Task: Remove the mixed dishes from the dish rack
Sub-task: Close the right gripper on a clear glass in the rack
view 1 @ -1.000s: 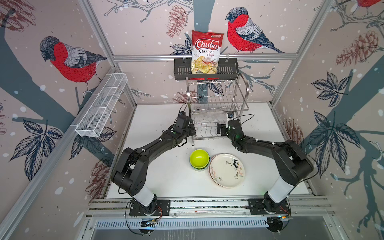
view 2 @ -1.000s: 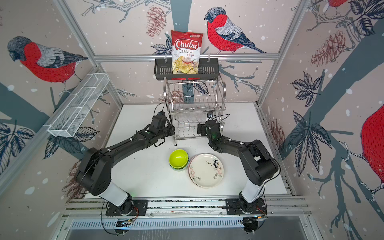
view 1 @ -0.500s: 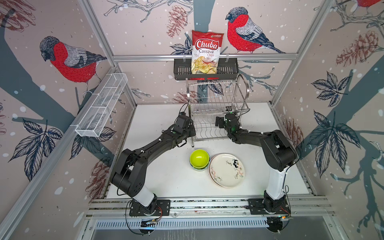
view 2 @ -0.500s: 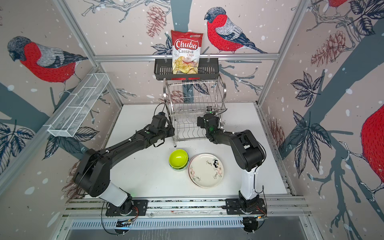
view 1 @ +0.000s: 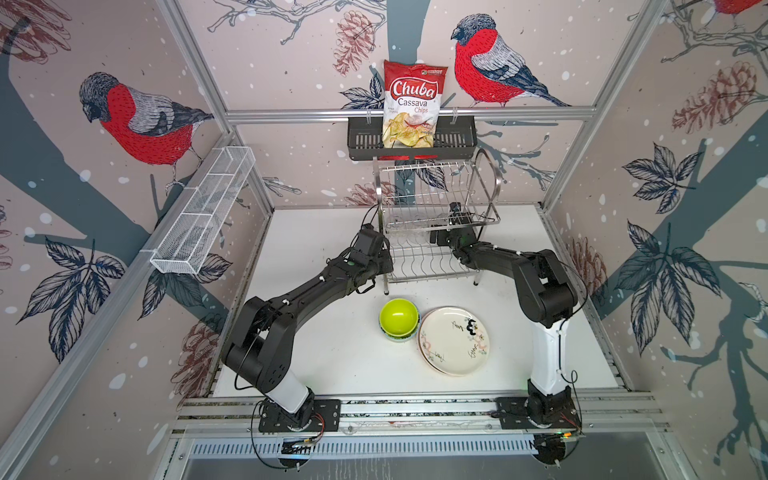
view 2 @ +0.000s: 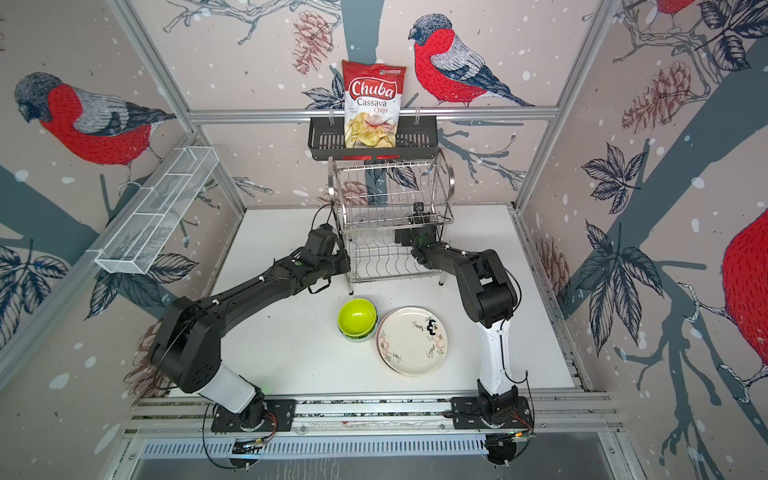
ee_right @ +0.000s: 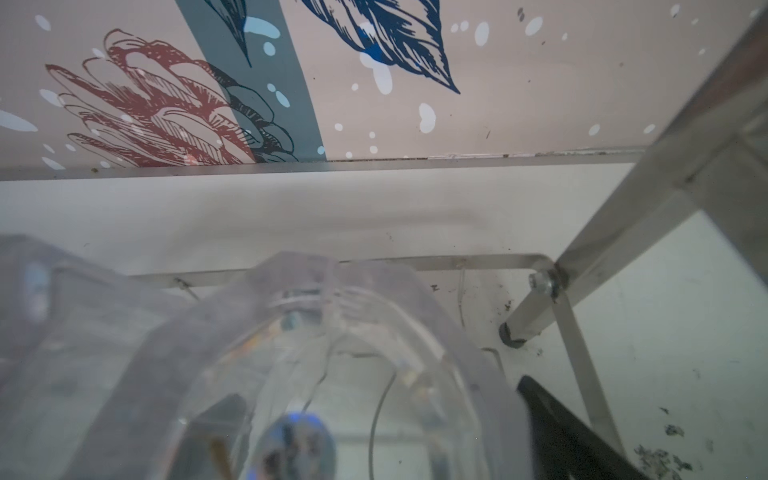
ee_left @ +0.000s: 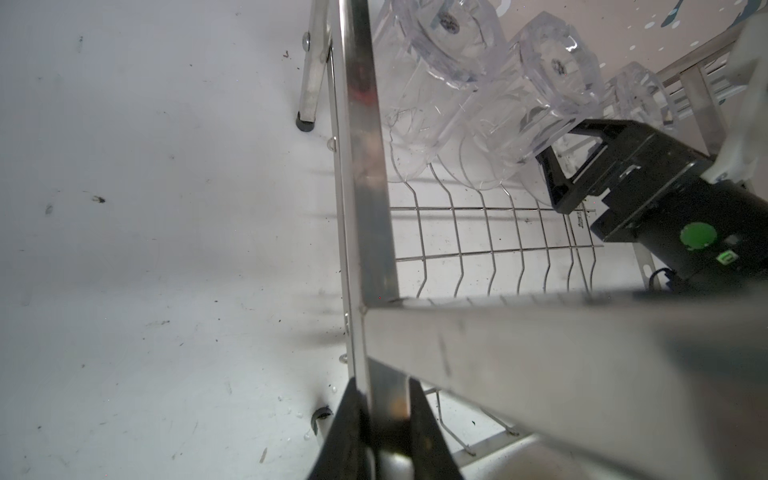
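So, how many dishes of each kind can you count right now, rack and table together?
Clear tumblers, in the dish rack: 3
Bowls, one stack, lime bowl on top: at least 2
Plates, one stack, doodled plate on top: at least 2
Total: at least 7; the lower ones in each stack are mostly hidden.

The brand name "Chuba" is printed in white script on the red panel of a red-and-white foil chips bag (view 1: 411, 104) (view 2: 372, 104), which is stood in a black slotted wall basket (view 1: 361, 143). Beneath it, "Cassava" is set in dark letters and "Chips" in red, as seen in both top views. The bag's smaller print cannot be read. Dark handwritten scribbles are drawn on a cream round plate (view 1: 453, 340), but no word can be made out. A small green square label (ee_left: 727, 257) is fixed to black robot casing (ee_left: 665, 199); its mark is illegible.
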`<state>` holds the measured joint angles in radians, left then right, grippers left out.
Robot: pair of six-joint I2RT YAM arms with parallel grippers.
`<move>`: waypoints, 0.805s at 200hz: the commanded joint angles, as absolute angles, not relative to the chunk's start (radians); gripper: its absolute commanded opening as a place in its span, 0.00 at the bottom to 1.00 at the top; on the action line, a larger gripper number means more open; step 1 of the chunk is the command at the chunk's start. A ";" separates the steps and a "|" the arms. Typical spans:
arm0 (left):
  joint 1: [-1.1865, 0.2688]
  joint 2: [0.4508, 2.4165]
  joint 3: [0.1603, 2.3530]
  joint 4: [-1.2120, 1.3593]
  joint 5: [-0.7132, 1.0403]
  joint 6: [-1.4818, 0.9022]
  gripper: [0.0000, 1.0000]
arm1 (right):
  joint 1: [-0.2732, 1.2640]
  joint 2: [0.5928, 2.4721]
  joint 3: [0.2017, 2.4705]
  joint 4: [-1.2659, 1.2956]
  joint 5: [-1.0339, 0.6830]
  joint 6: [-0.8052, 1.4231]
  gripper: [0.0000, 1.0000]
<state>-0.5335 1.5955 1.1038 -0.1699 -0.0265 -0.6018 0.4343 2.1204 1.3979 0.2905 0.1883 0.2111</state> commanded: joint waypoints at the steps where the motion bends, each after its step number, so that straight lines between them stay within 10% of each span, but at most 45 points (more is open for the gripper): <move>1: -0.543 1.593 1.116 -0.180 -0.004 -0.544 0.14 | 0.423 2.150 1.462 0.201 0.201 0.202 0.99; 161: -0.551 1.596 1.118 -0.206 -0.025 -0.545 0.14 | 0.378 2.263 1.640 0.091 0.125 0.206 0.91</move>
<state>-0.5446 1.5959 1.1095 -0.1864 -0.0532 -0.6022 0.3943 2.2505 1.6344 0.1120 0.0784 0.2085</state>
